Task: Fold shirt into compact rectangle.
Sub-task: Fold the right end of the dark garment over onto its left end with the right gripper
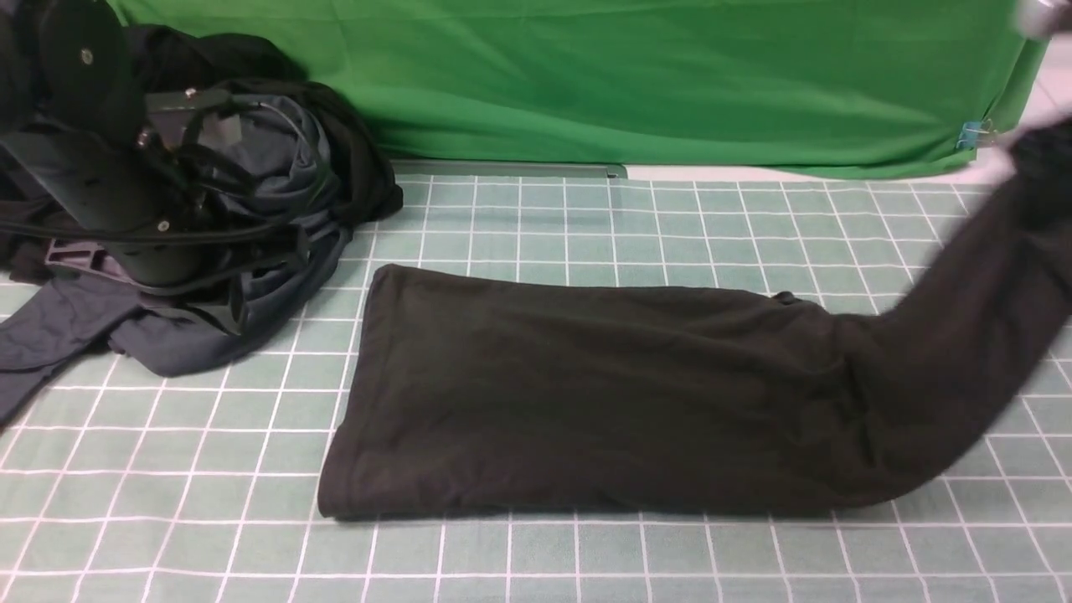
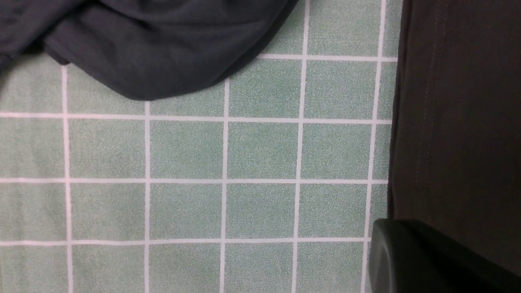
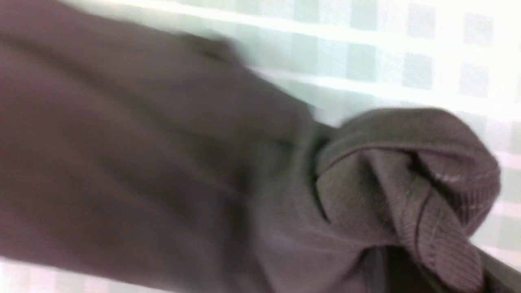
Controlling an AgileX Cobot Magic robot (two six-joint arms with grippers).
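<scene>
The dark brownish-black shirt [image 1: 586, 394] lies as a long folded band across the green grid mat [image 1: 586, 226]. Its right end rises off the mat toward the upper right edge of the front view, blurred. In the right wrist view the ribbed collar [image 3: 439, 228] is bunched up at my right gripper [image 3: 390, 268], which is shut on the shirt. My left arm [image 1: 126, 193] hangs at the far left over a heap of clothes. Its gripper [image 2: 390, 248] is shut and empty, raised to the left of the shirt's left hem [image 2: 456, 122].
A heap of black and slate blue-grey garments [image 1: 276, 176] fills the back left corner, and part of it [image 2: 163, 40] shows in the left wrist view. A green backdrop [image 1: 670, 75] closes the rear, with a blue clip [image 1: 971, 134] at its right end.
</scene>
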